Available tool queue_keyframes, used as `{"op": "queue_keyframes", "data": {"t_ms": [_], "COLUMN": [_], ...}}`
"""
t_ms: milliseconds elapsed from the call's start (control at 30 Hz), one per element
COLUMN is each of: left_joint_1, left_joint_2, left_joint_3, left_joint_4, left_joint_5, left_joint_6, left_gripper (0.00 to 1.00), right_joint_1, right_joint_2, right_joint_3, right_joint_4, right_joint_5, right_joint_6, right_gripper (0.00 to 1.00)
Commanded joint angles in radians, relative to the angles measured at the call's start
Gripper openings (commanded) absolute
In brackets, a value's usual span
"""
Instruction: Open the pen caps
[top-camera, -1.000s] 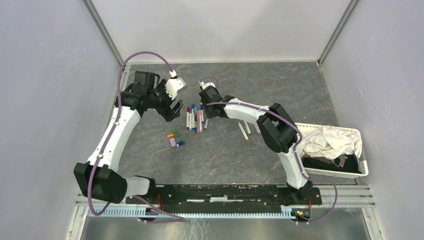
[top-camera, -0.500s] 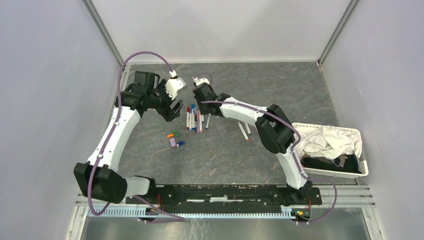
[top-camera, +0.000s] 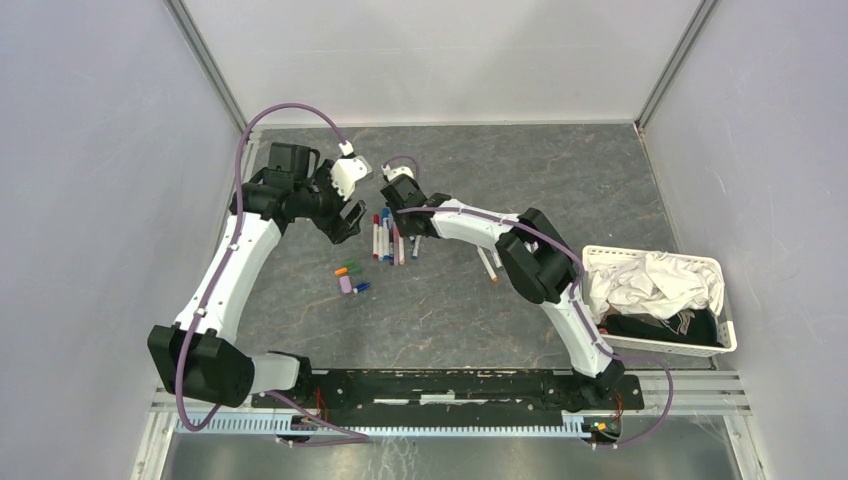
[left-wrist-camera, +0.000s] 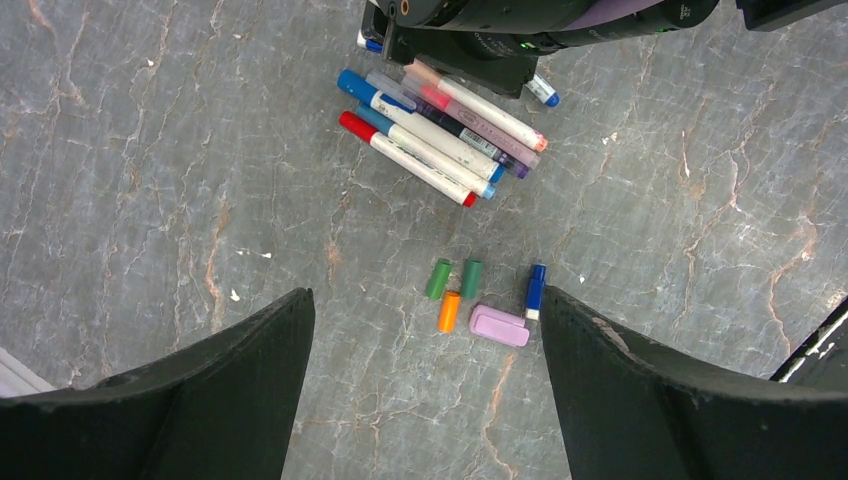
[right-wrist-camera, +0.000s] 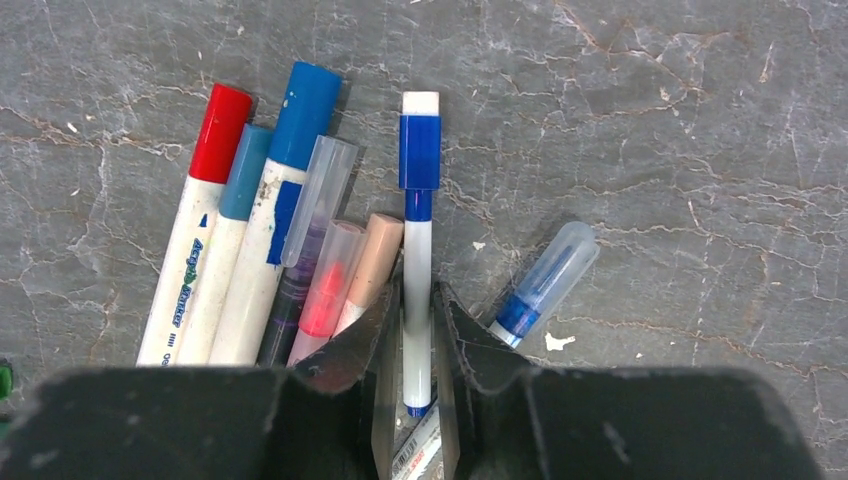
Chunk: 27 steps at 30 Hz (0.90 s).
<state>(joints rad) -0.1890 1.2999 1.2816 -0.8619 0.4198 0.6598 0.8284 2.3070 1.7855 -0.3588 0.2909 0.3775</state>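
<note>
My right gripper is shut on the white barrel of a slim pen whose blue cap points away from me. It is at the far end of the pen pile, and shows in the top view. Beside it lie several capped pens with red, blue, clear and tan caps. My left gripper is open and empty, hovering above loose caps: two green, one orange, a blue one and a thick lilac piece.
Two more white pens lie right of the pile. A pen with a clear cap lies just right of my right fingers. A white basket of cloths stands at the right edge. Grey walls enclose the table.
My right gripper has moved left along the far ends of the pen pile, closer to my left gripper. The left arm and loose caps have not moved.
</note>
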Motion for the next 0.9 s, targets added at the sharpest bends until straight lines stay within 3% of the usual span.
{"op": "queue_keyframes", "data": {"t_ms": [0,100,233,300,500,700,867], "left_joint_1": [0.003,0.003,0.003,0.003,0.003,0.003,0.003], "left_joint_2": [-0.003,0.001,0.005,0.012,0.03,0.015,-0.037], "left_joint_3": [-0.002,-0.002,-0.004,-0.005,-0.025,-0.055,-0.114], "left_joint_4": [0.0,0.0,-0.005,-0.017,-0.059,-0.077,-0.074], "left_joint_5": [0.005,0.012,0.023,0.027,0.051,0.117,0.195], "left_joint_6": [0.041,0.039,0.04,0.048,0.121,0.228,0.363], "left_gripper": [0.88,0.88,0.88,0.89,0.96,1.0,1.0], "right_joint_1": [-0.007,-0.015,-0.026,-0.031,-0.07,-0.111,-0.118], "right_joint_2": [-0.011,-0.02,-0.005,0.004,-0.07,-0.206,-0.341], "right_joint_3": [-0.031,-0.056,-0.049,-0.032,-0.037,-0.051,-0.17], "right_joint_4": [-0.006,-0.002,-0.014,-0.027,0.026,0.05,0.082], "right_joint_5": [0.027,0.025,-0.003,-0.024,-0.185,-0.388,-0.589], "right_joint_6": [0.001,-0.002,-0.018,-0.028,-0.062,-0.098,-0.104], "right_gripper": [0.22,0.23,0.34,0.29,0.0,0.0,0.0]}}
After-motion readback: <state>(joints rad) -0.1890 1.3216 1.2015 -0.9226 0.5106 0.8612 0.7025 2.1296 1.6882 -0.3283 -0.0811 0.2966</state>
